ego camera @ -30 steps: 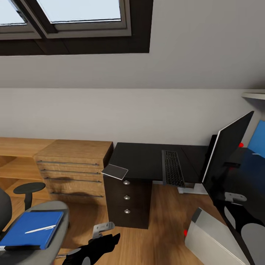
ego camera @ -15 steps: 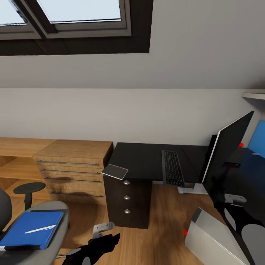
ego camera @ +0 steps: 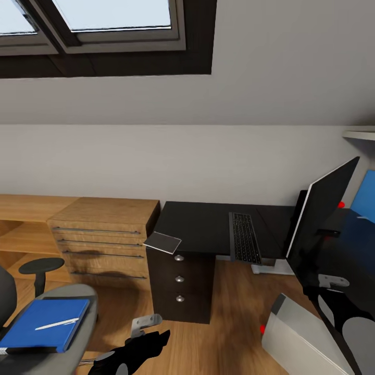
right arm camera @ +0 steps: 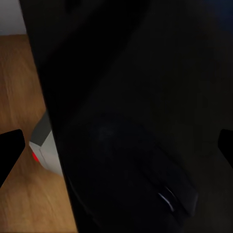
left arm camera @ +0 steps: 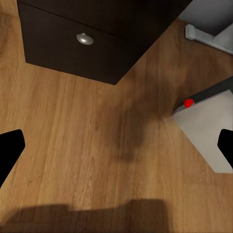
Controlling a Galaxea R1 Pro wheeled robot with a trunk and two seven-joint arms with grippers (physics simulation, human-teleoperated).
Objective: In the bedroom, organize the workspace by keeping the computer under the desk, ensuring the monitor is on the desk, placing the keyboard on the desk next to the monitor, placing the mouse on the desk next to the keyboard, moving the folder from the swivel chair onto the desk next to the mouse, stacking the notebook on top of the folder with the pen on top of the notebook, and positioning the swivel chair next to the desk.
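Observation:
The desk [ego camera: 205,226] has a glossy black top over a dark drawer unit [ego camera: 179,284]. The keyboard [ego camera: 244,238] lies on it beside the monitor [ego camera: 320,216]. A thin grey notebook [ego camera: 162,242] overhangs the desk's near left corner. At lower left, the blue folder [ego camera: 44,324] lies on the swivel chair [ego camera: 83,307] with the white pen [ego camera: 56,324] on top. The grey computer [ego camera: 307,338] stands tilted on the floor at lower right. My left gripper [left arm camera: 116,148] hangs open over bare floor. My right gripper [right arm camera: 116,148] is open above the desk, over the dark mouse [right arm camera: 170,189].
A light wooden drawer cabinet [ego camera: 104,234] and low shelf stand left of the desk. The sloped wall with skylights rises behind. Something blue [ego camera: 367,195] shows beyond the monitor. Wooden floor [left arm camera: 73,145] runs between chair, drawer unit and computer.

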